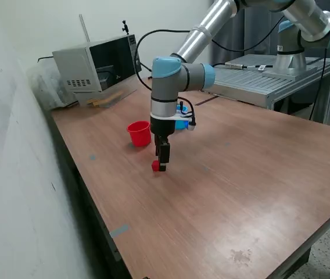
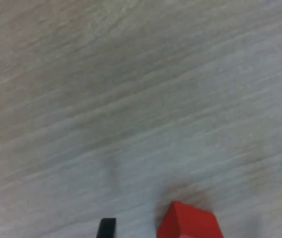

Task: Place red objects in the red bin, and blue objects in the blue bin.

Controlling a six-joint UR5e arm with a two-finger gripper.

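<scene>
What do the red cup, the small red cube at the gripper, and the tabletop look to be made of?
Red cup: likely plastic, with thin walls and even, saturated colour. Red cube: solid and matte with crisp edges; plastic or painted wood, cannot tell which. Table: wood-grain surface, probably laminate, with a low sheen and straight streaks that show in the wrist view.

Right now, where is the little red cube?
The red cube sits on the wooden table at the gripper tip, just in front of the red cup, nearer the camera in the exterior view. The wrist view shows it between the fingers.
</scene>
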